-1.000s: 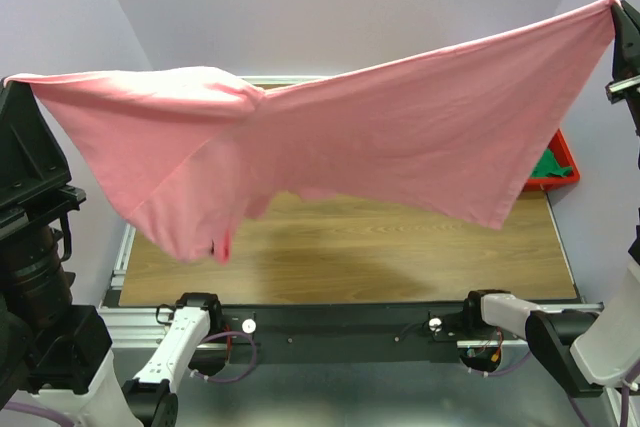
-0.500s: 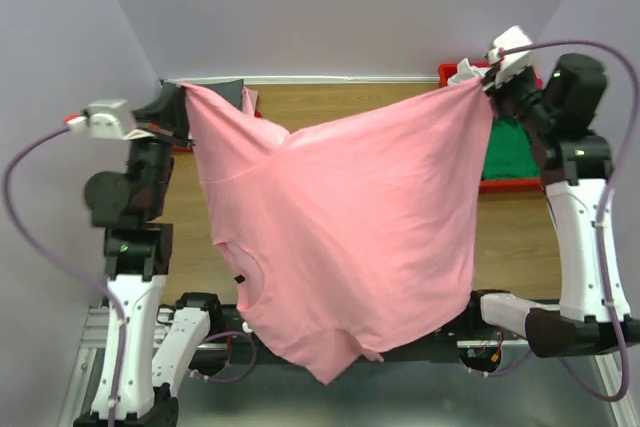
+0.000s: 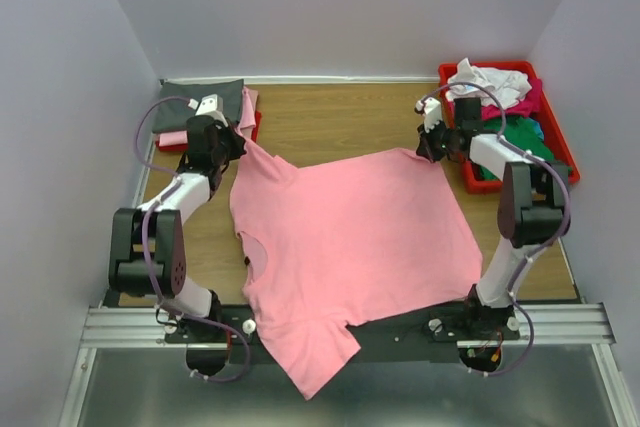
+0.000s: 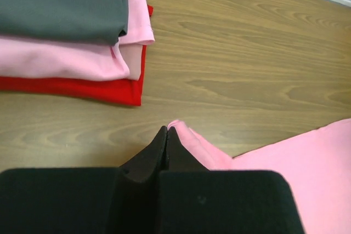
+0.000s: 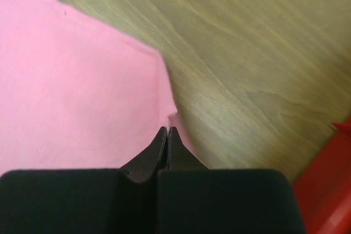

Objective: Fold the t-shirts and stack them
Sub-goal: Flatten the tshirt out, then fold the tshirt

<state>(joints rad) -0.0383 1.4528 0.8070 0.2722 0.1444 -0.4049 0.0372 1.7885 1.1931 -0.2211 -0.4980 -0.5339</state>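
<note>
Pinching one far corner each, your two grippers are holding the pink t-shirt (image 3: pixel 350 237) spread out on the table (image 3: pixel 330 117). The left gripper (image 3: pixel 224 143) is sitting with its jaws pressed fully together on what looks like the far sleeve tip, just beside the folded stack (image 4: pixel 82 89). The right gripper (image 3: pixel 432 147) is clamping the far hem corner the same way, near the red tray (image 3: pixel 560 152). Each wrist view is showing a broad area of pink cloth nipped at the tips.

The garment is lying with its collar toward your left arm and its hem toward your right, so its long axis is running side to side across the table. From both grippers the cloth is stretching back toward you, and the near sleeve is drooping over the near rail (image 3: pixel 150 322). Any fold you are planning is probably turning on that: drawing the far edge nearward would be creasing it along the long axis. Your left arm is lying nearer the collar and the folded stack (image 3: pixel 200 102); the loose tees (image 3: pixel 495 87) are waiting by your right.

The neck tag (image 3: pixel 243 263) is showing as a dark speck, too small to read. No other writing is appearing.
</note>
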